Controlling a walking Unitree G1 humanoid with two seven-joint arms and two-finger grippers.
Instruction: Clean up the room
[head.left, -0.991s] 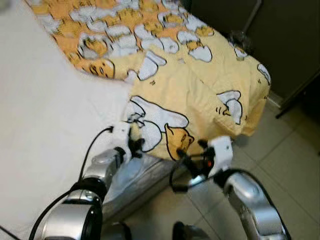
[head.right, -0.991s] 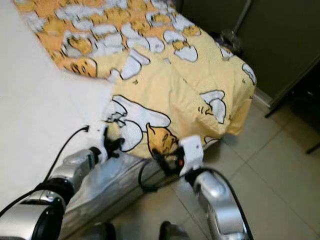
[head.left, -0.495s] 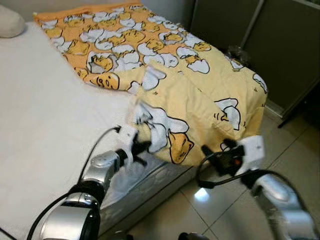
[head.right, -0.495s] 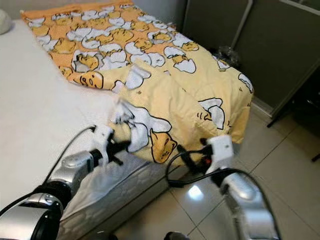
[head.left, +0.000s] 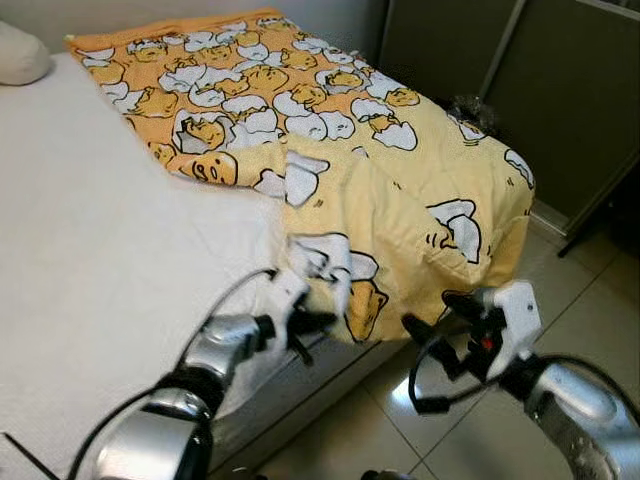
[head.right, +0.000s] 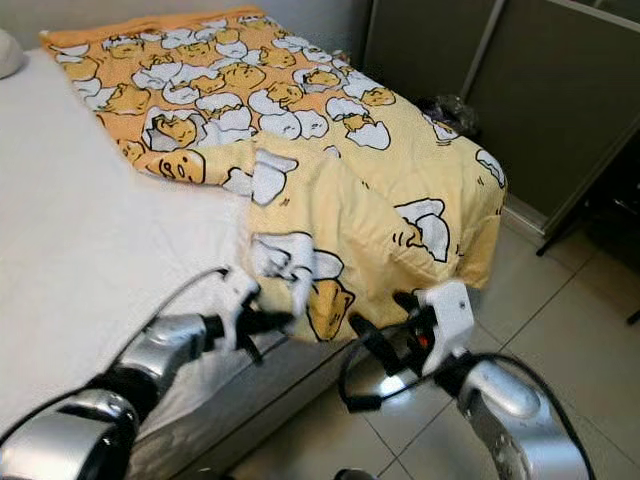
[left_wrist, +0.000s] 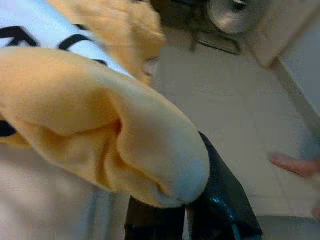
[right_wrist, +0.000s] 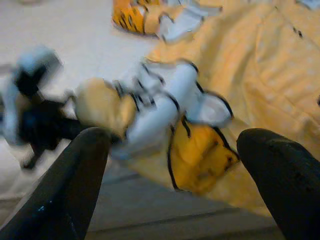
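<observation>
- The quilt, yellow and orange with a cartoon egg print, lies rumpled over the foot end of the bed, one side spread toward the pillow and the near corner hanging off the mattress edge above the tiled floor.
- It looks soft, puffy and light for its bulk. It will likely sag and fold wherever it is not held, and slide easily over the white sheet. Nothing about it seems fragile.
- The left gripper is clamped on a thick fold of the quilt's near edge; in the left wrist view the padded fabric bulges over the black fingers.
- The right gripper hovers just beside the hanging corner, fingers spread wide with nothing between them; its wrist view shows both fingers apart, the bunched corner ahead of them.
- A good second hold would be the hem of that hanging corner, well apart from the left grip, so the cloth can be drawn flat between two points rather than bunched.
- A pinch on thick padding may slip, so taking a full fold looks safer.
- No containers can be made out; dark cupboard doors stand beyond the bed.
</observation>
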